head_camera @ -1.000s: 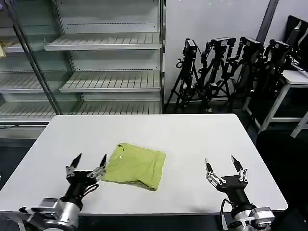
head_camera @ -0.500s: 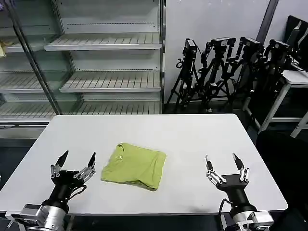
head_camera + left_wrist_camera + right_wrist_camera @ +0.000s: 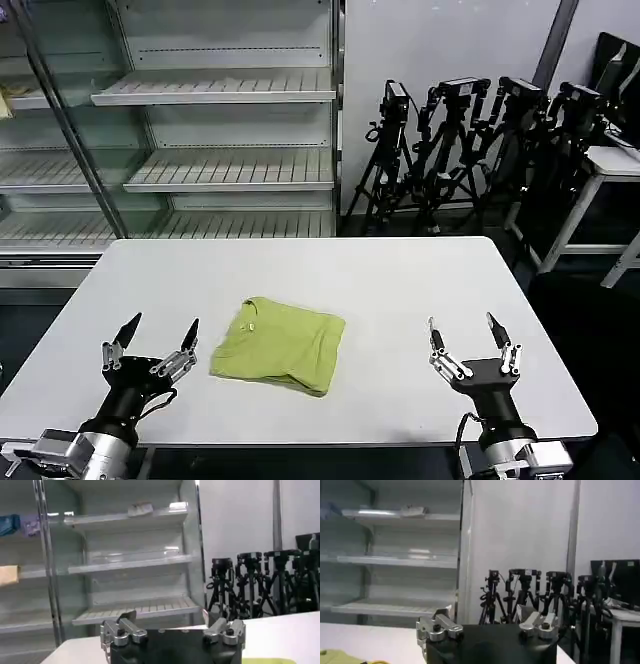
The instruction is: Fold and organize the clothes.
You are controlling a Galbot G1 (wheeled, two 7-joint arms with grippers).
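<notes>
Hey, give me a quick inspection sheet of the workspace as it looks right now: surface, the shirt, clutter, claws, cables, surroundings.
Surface: white table, flat, bare apart from the shirt.
Job's things: yellow-green T-shirt, folded into a compact bundle, lying left of the table's middle toward the near edge; printed graphic not in view.
Clutter: nothing seen on the table.
Claws: left claw open, holding nothing, beside the shirt's left edge and apart from it; right claw open, holding nothing, over the table's near right part.
Cables: thin wires at each wrist, none across the table.
Surroundings: shelving unit behind on the left; camera tripods behind on the right.
</notes>
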